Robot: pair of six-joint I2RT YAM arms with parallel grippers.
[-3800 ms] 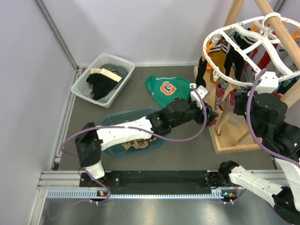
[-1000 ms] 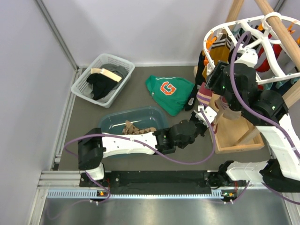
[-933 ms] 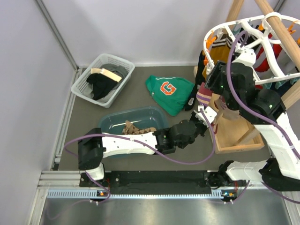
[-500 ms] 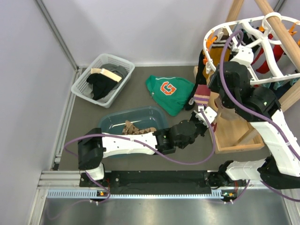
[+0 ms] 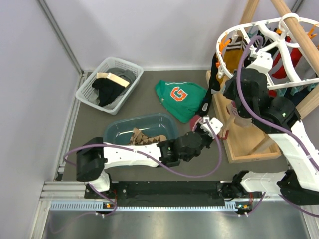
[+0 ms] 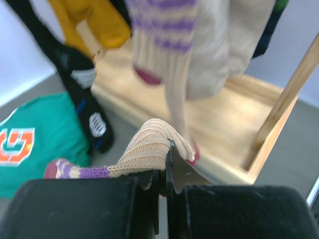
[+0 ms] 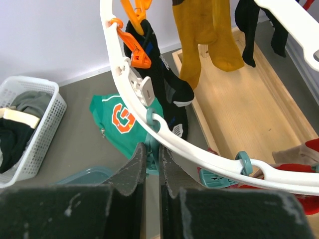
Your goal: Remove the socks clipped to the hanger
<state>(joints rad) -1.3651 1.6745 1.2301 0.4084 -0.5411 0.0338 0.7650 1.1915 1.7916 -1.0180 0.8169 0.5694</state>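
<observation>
1. Pale, plain walls are noted at left and behind, joined by a metal corner strip.
2. The floor is found grey and matt.
3. A wooden pole stand is set at right.

White-and-black arms — looping purple cables.

A robotics lab test cell dressed up as a laundry corner, probably not a home: bare pale partition walls close in a grey bench, an aluminium rail along its near edge carries two arms trailing purple cables, and a white basket, teal tub, green sweatshirt and hanger on a wooden stand sit like props
</observation>
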